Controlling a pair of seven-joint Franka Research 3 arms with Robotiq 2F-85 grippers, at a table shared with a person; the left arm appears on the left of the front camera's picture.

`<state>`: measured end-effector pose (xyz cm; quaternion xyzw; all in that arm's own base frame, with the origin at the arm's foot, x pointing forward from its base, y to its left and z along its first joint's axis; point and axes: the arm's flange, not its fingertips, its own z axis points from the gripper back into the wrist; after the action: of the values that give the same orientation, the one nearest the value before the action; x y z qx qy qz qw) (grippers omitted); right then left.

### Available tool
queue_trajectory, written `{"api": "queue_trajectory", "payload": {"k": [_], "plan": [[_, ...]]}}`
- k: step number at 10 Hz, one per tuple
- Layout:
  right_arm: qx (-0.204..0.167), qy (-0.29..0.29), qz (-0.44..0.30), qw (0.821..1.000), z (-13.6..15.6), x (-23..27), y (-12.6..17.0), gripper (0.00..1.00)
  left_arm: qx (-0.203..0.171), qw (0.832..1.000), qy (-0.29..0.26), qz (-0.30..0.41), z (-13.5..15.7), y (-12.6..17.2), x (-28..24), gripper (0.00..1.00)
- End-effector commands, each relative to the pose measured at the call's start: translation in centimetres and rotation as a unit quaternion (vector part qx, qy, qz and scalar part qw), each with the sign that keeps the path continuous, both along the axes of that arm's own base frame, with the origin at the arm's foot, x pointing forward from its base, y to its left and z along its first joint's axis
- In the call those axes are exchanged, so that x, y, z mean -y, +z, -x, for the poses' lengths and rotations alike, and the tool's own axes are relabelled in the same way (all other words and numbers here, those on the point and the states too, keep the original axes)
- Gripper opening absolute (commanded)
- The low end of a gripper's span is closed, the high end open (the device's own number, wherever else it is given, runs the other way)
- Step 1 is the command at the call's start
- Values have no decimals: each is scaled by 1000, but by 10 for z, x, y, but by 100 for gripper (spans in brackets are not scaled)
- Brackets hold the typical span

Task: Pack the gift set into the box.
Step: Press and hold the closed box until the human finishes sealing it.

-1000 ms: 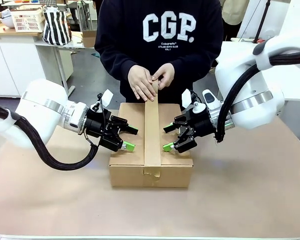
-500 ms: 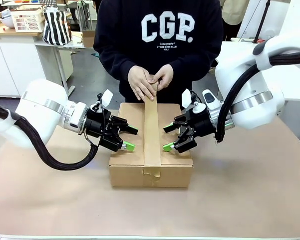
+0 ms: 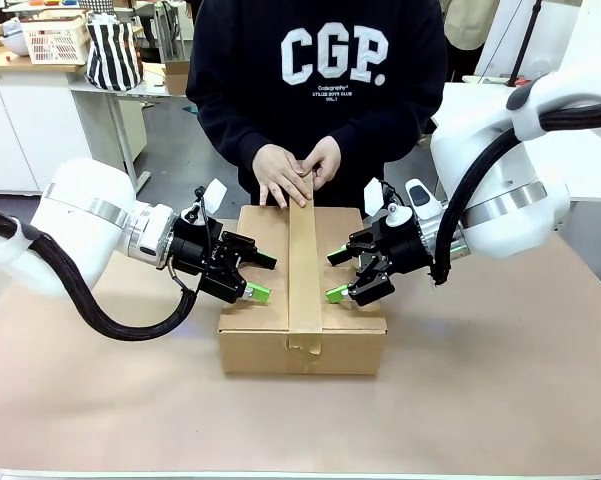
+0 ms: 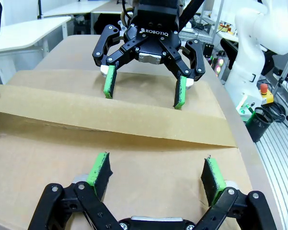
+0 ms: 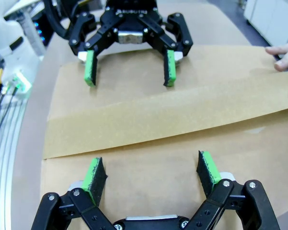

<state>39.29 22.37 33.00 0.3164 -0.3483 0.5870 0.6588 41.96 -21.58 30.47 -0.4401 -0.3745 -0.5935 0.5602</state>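
The box [image 3: 302,290] is sitting closed on the table [image 3: 500,380], in the middle between the two arms. A strip of brown tape [image 3: 304,265] is running along its top seam and folding down over the near edge. The person's hands [image 3: 298,172] are pressing the tape's far end at the box's far edge. The left gripper [image 3: 257,275] is hovering over the box's left flap with its fingers spread wide, gripping nothing. The right gripper [image 3: 337,274] is facing it over the right flap, its fingers likewise wide apart and holding nothing.
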Motion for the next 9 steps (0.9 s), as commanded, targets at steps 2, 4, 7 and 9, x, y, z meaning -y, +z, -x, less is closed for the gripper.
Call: {"api": "queue_trajectory", "payload": {"k": [2, 4, 7, 9], "plan": [[-6, -6, 1, 1000, 2, 1, -5, 100, -7, 1000, 1, 1, 1, -3, -2, 100], [-6, -6, 1, 1000, 2, 1, -5, 100, -7, 1000, 1, 1, 1, -3, -2, 100], [-6, -6, 1, 1000, 2, 1, -5, 100, -7, 1000, 1, 1, 1, -3, -2, 100], [-6, -6, 1, 1000, 2, 1, -5, 100, -7, 1000, 1, 1, 1, -3, -2, 100]]}}
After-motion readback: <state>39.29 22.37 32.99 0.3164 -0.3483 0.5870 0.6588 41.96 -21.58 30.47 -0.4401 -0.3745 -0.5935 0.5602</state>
